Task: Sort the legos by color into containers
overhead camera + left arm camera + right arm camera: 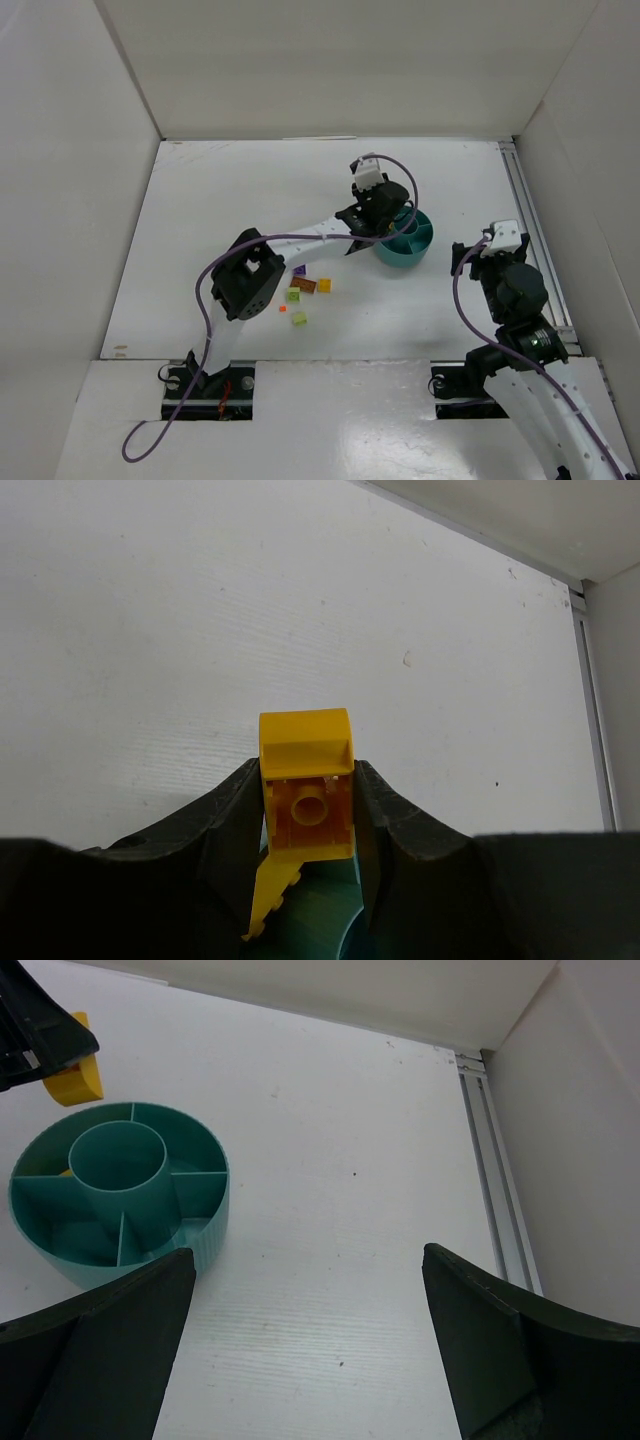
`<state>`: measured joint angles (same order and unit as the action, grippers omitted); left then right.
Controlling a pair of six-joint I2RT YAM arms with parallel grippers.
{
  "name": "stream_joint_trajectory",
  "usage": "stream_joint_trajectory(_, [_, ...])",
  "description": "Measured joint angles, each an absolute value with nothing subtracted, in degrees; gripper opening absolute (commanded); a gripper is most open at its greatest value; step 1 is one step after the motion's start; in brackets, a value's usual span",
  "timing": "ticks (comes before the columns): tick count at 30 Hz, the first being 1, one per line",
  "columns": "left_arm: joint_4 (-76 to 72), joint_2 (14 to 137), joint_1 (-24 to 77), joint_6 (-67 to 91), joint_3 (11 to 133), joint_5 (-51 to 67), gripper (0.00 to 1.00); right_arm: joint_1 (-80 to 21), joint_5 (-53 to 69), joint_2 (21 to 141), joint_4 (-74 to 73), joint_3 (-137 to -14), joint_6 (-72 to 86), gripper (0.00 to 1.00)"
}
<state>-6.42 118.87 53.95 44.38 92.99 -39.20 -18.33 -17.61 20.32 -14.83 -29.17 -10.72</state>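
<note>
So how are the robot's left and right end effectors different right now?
The left end effector is shut on a yellow lego; the right end effector is open and holds nothing. The left end effector is at the teal tub's rim; the right end effector hangs off to the tub's side, over the table. Both are dark and two-fingered.

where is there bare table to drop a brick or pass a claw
Bare: the strip between the teal tub and the right rail, and the far table behind the tub. Crowded: the loose bricks near-left of the tub, and the tub's far-left rim, where the left claw holds a yellow brick.
</note>
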Motion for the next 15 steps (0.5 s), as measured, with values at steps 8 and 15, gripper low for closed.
stream_joint_trajectory(8, [-4.43, 119.74, 55.20, 46.41, 92.99, -39.55, 0.30, -18.33, -17.61, 20.34, -14.85, -29.08, -10.72, 0.99])
stream_joint_trajectory(15, [-3.38, 120.27, 55.42, 46.96, 93.01, -39.90, 0.39, -18.33, -17.61, 20.34, -14.83, -29.10, -10.72, 0.99])
